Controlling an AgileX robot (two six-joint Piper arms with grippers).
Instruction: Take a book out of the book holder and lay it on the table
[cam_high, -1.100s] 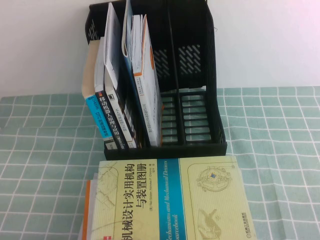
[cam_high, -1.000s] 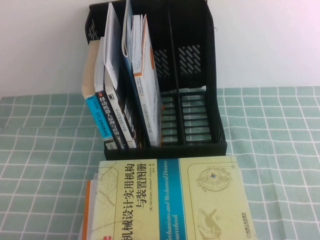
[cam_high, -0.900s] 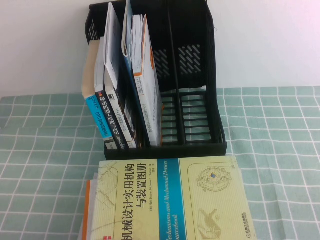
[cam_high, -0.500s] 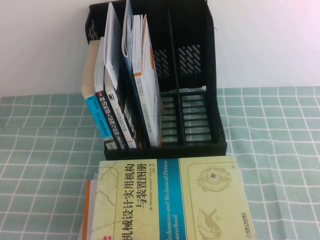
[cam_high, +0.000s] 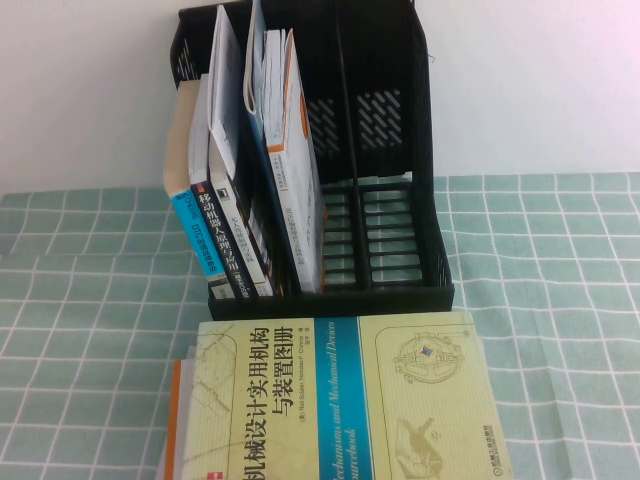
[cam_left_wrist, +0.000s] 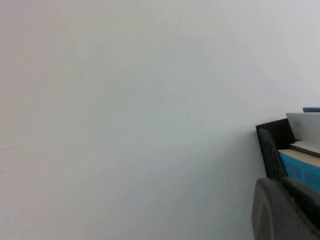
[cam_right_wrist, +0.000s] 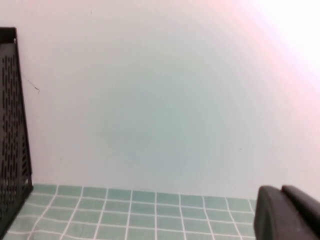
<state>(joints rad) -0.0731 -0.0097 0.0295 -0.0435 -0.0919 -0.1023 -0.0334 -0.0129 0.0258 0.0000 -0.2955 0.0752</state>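
A black book holder (cam_high: 400, 290) stands at the back middle of the table. Its left slots hold several upright books: a blue-spined one (cam_high: 200, 235), a black-spined one (cam_high: 235, 240) and a white and orange one (cam_high: 295, 200). Its right slots are empty. A large yellow book (cam_high: 340, 400) lies flat in front of the holder. Neither gripper shows in the high view. My left gripper (cam_left_wrist: 281, 182) is shut and empty, off the holder's left side (cam_left_wrist: 272, 150). My right gripper (cam_right_wrist: 281, 189) is shut and empty, off the holder's right side (cam_right_wrist: 12, 125).
The yellow book rests on a stack that includes an orange-edged book (cam_high: 174, 420). A green checked cloth (cam_high: 540, 260) covers the table. A white wall stands behind the holder.
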